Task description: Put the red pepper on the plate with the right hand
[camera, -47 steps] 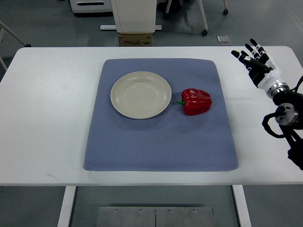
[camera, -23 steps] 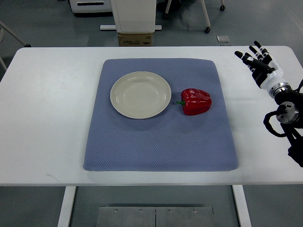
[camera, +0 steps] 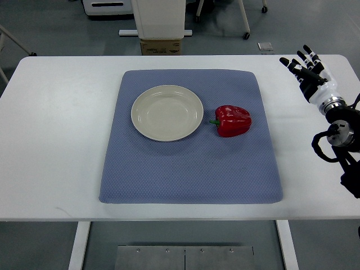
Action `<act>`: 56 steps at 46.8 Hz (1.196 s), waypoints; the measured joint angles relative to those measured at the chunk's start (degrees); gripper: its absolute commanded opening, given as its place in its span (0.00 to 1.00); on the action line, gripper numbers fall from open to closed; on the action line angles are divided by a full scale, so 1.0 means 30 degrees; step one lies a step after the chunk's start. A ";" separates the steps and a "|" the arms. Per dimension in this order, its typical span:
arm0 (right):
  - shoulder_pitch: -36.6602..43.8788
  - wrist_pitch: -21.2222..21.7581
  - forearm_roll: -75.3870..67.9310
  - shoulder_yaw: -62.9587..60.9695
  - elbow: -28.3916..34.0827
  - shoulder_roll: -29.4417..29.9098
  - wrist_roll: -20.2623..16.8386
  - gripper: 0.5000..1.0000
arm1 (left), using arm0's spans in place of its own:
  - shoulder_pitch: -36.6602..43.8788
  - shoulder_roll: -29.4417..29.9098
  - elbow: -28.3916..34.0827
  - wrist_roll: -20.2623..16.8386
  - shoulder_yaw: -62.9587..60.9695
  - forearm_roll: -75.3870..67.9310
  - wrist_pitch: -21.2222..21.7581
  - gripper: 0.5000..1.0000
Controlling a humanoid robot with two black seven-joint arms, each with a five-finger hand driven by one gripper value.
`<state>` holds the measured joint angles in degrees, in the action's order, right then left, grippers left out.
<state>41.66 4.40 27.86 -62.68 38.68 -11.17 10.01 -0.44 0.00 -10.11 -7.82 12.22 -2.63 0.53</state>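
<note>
The near edge of the white table (camera: pixel 50 185) runs across the lower part of the top view, and beneath it a metal base plate (camera: pixel 184 257) sits on the floor. On the table lies a blue-grey mat (camera: pixel 185 174), which covers the central area. The red pepper (camera: pixel 232 120) rests on its side on the mat, its green stem pointing toward the plate (camera: pixel 167 112). The pepper lies just beside the plate's right rim, not touching it. The plate is cream-coloured, round, and carries nothing. The right arm (camera: pixel 340 140) enters from the right edge, with black cabling looped at the wrist. The right hand (camera: pixel 311 73) is positioned over the bare table surface at the far right corner, well apart from the pepper and outside the mat. Its fingers (camera: pixel 297 63) are released and fanned outward, grasping nothing. Beyond the far edge of the table stand a cardboard box (camera: pixel 161 46), a white pedestal (camera: pixel 160 18), and a chair base with castors (camera: pixel 243 37).
</note>
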 measured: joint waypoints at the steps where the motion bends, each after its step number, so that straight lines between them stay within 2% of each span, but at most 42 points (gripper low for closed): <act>1: 0.0000 0.0025 0.0000 0.0040 0.0018 -0.0001 0.0000 1.00 | 0.0000 0.0000 0.0000 0.0000 0.0000 0.0000 0.0000 1.00; 23: 0.0635 0.0078 0.0219 0.3420 0.0449 -0.0910 0.0486 1.00 | 0.0000 0.0000 0.0000 0.0001 0.0000 0.0008 -0.0001 1.00; 35: 0.1349 0.0189 0.0275 0.6408 0.2023 -0.2841 0.0539 1.00 | 0.0001 0.0000 0.0000 0.0003 0.0000 0.0003 -0.0001 1.00; 43: 0.1816 0.0602 0.0990 0.7920 0.3171 -0.3821 0.1262 0.99 | -0.0001 0.0000 0.0000 0.0002 0.0001 0.0000 -0.0001 1.00; 56: 0.2327 0.0952 0.2995 0.9304 0.4875 -0.4619 0.1358 1.00 | 0.0000 0.0000 0.0000 0.0002 -0.0001 0.0000 -0.0001 1.00</act>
<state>48.64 7.26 36.85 -34.77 53.31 -25.03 14.08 -0.44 0.00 -10.11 -7.82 12.22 -2.63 0.52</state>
